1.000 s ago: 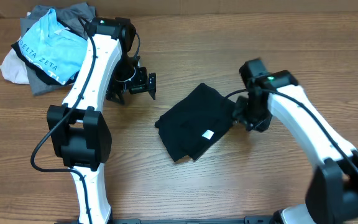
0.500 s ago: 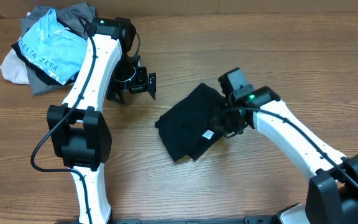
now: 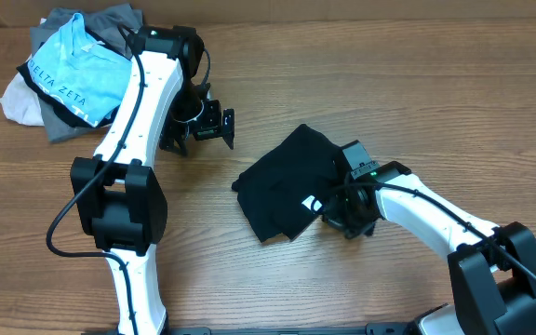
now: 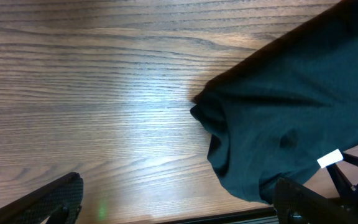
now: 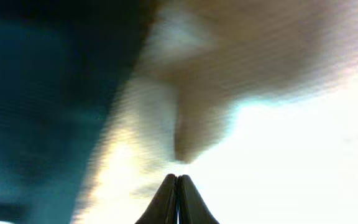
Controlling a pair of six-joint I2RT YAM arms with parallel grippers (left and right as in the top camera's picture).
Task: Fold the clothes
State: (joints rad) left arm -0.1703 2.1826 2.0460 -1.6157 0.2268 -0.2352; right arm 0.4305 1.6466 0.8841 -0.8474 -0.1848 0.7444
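Garment: black, folded, centre. Right gripper: at garment's near right edge, fingers pressed together. Left gripper: far left of garment, apart, fingers spread. Pile: far left corner

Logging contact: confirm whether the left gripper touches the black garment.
No, the left gripper sits apart from the black garment, a clear gap between them.

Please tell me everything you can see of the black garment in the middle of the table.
The black garment is soft, matte dark cloth, roughly folded into a slanted rectangle with layered edges. It lies flat on the wooden table, near its centre. A small white tag shows by the edge nearest the right arm, where the right gripper sits, shut; contact cannot be judged.
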